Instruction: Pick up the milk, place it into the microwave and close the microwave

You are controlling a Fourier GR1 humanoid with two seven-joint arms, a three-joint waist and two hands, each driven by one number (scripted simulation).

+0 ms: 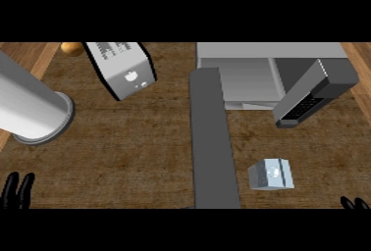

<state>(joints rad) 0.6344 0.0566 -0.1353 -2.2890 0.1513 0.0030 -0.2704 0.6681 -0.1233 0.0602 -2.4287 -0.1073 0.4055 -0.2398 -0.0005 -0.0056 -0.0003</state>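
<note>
Seen from the head, the brown wooden surface (130, 147) fills most of the frame, with paler wood strips showing along its left and right edges. The widest bare stretch lies at lower left, between the big grey cylinder (29, 105) at the left edge and the microwave's open door (212, 139), which runs as a long dark slab from mid-frame down to the lower edge. To the right of that door is a narrower open patch, and there the milk (272, 174) stands — one small pale-blue carton, just beside the door but apart from it, and well below the microwave (250, 73). The microwave itself is one grey box at the top right, its cavity open toward the viewer; a dark slanted panel (311, 95) with a keypad sits against its right side. At the top left lies one tilted white-and-black toaster-like appliance (123, 68), and behind it one small orange round thing (71, 47) (partly cut off by the upper edge). Two hands show, both at the lower edge. The left hand (17, 192) rests at the lower left corner, fingers straight and pointing up, touching nothing. Of the right hand (355, 204) only dark fingertips peep in at the lower right corner — they hold nothing, and whether they are spread or curled cannot be told.
</note>
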